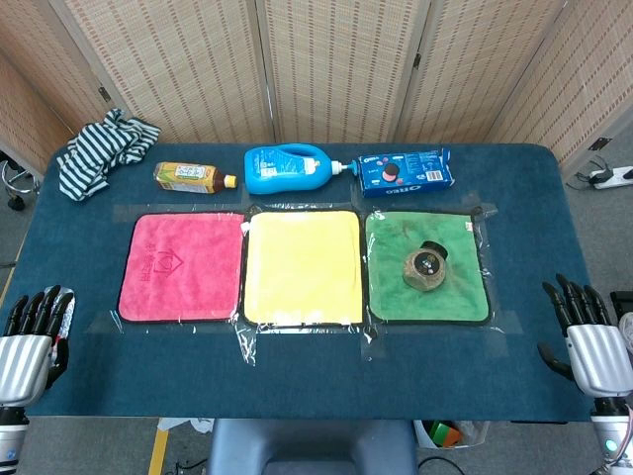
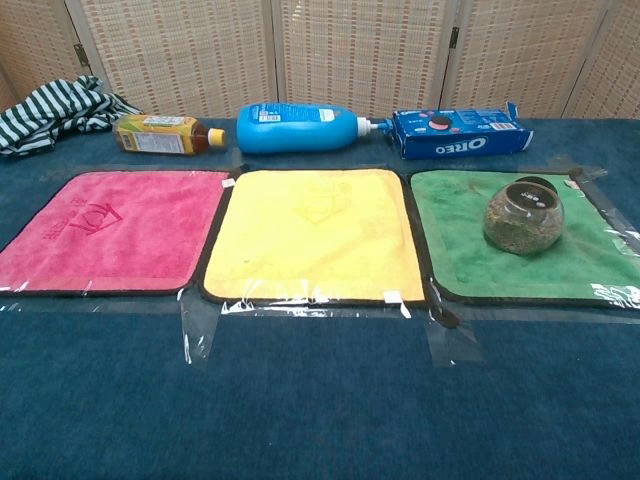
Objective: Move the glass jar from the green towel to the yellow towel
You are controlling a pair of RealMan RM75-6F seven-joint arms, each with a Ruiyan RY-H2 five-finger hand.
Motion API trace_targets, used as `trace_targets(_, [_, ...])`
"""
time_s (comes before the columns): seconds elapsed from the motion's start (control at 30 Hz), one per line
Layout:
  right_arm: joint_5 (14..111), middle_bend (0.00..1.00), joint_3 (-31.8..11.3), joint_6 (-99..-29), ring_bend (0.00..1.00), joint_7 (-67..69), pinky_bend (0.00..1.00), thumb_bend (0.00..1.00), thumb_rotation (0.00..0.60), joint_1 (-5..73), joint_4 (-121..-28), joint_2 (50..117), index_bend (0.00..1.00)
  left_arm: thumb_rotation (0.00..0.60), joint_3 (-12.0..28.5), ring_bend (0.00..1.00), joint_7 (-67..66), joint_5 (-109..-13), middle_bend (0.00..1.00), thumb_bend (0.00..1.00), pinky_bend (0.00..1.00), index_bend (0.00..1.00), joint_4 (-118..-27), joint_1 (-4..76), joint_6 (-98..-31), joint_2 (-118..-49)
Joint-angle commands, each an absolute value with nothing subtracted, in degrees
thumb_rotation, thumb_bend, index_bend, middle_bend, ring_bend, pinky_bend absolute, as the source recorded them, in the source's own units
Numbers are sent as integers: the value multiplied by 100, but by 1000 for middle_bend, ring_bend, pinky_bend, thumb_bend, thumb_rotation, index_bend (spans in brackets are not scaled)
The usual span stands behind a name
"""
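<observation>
Green square towel [image 1: 427, 265] bears the round glass jar with black lid [image 1: 425, 267], untouched; the yellow square towel [image 1: 302, 267] just beside it lies bare, taped flat to stay put. Left hand [image 1: 32, 341] and right hand [image 1: 591, 341] hover over the table's near corners, fingers apart, holding nothing.

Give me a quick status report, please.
Left hand and right hand open, at table edge. Glass jar on green towel. Yellow towel bare, path clear.
</observation>
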State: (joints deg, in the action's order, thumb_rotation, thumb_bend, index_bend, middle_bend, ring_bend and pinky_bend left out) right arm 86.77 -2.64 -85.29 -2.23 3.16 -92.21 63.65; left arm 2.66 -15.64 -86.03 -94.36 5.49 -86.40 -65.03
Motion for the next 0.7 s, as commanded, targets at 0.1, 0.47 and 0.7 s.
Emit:
trace_targets(0.1, [8677, 0, -262, -8511, 0, -146, 0, 323, 600, 320, -9191, 6367, 0, 600, 274, 69, -1604, -8609, 55, 719, 0, 42, -9467, 551, -8658, -6505])
trace_targets(0.47, [8508, 0, -313, -8112, 0, 252, 0, 322, 600, 497, -9279, 6306, 0, 600, 261, 69, -1643, -8588, 56, 719, 0, 47, -9583, 547, -8636, -6481])
trace_targets(0.7, [8187, 0, -454, -7216, 0, 828, 0, 323, 600, 951, -9545, 6070, 0, 600, 238, 71, -1624, -8588, 56, 719, 0, 53, -9569, 549, -8606, -6506])
